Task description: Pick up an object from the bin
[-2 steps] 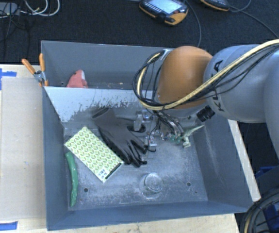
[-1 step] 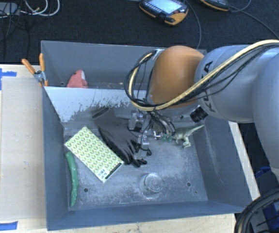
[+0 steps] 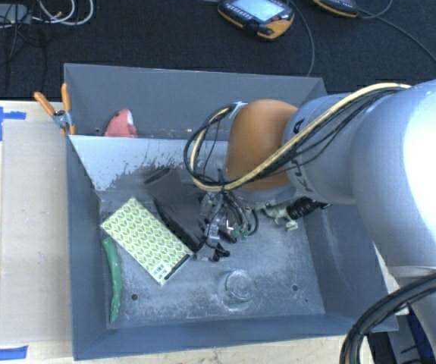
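grey metal bin (image 3: pixel 202 97) seen from above, with the arm (image 3: pixel 384 158) reaching in from the right edge. an orange cover (image 3: pixel 259 139) sits on the wrist, and black and yellow cables (image 3: pixel 200 150) loop beside it. the gripper (image 3: pixel 218 241) is low over the middle of the bin floor; its tip is crowded by wiring, so whether it is released or clenched cannot be told, and nothing can be seen held in it. the thing nearest the tip is a flat black strip (image 3: pixel 170 214), lying aslant just to the gripper's left, its lower end close to the tip; contact cannot be judged. just beyond the strip, toward the left edge, lies a flat box with a green and white pattern (image 3: pixel 143 237), turned diagonally, its right corner near the gripper. a long green rod-like piece (image 3: pixel 114 279) lies along the left wall, running down toward the front left corner, well apart from the gripper. a clear round piece (image 3: pixel 238 285) rests on the floor near the front edge, just below the gripper and apart from it. a pink object (image 3: pixel 120 123) sits at the back left corner, against the rear wall.
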Motion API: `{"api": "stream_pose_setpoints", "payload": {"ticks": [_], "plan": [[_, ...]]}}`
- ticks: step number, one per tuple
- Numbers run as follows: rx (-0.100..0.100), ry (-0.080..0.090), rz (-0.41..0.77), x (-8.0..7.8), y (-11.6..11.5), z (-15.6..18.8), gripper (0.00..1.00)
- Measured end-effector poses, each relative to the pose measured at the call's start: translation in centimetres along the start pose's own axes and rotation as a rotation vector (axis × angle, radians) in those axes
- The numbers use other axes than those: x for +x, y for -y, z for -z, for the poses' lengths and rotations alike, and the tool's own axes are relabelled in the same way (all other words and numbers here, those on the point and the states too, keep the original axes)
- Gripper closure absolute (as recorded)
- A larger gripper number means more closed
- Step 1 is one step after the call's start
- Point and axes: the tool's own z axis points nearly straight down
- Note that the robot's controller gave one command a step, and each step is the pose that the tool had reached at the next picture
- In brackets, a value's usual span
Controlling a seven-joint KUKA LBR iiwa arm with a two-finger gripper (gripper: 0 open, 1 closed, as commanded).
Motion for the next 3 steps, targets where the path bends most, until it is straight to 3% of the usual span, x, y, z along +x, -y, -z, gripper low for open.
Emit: {"api": "stream_pose_setpoints", "payload": {"ticks": [1,3], "plan": [[-0.002,0.003,0.041,-0.39,0.49,-2.10,1.00],[-0.001,0.003,0.041,-0.37,0.50,-1.80,1.00]]}}
